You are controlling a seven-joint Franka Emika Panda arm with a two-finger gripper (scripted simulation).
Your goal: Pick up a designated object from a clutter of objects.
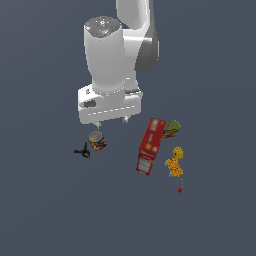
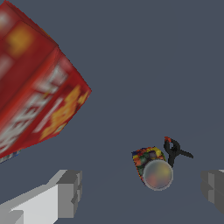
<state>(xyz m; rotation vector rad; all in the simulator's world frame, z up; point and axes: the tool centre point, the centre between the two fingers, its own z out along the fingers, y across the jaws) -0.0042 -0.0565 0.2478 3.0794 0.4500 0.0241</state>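
The jaws (image 2: 141,192) hang spread wide above the small can (image 1: 97,140), gripping nothing; a black clamp (image 1: 83,151) lies just beside that can.

arm: glossy white rounded cylindrical arm link (image 1: 104,55) | cap: grey round cap with small light markings (image 1: 102,24) | joint: dark grey joint shell (image 1: 147,55) | hand: white boxy gripper (image 1: 112,121), dark oval slot | fingers: pale grey blocky fingertips (image 2: 70,193), ribbed pads

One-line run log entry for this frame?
phase: approach | gripper: open, above floor, holding nothing | target: small can, upright, untouched | nearest: black clamp beside can | red box: apart
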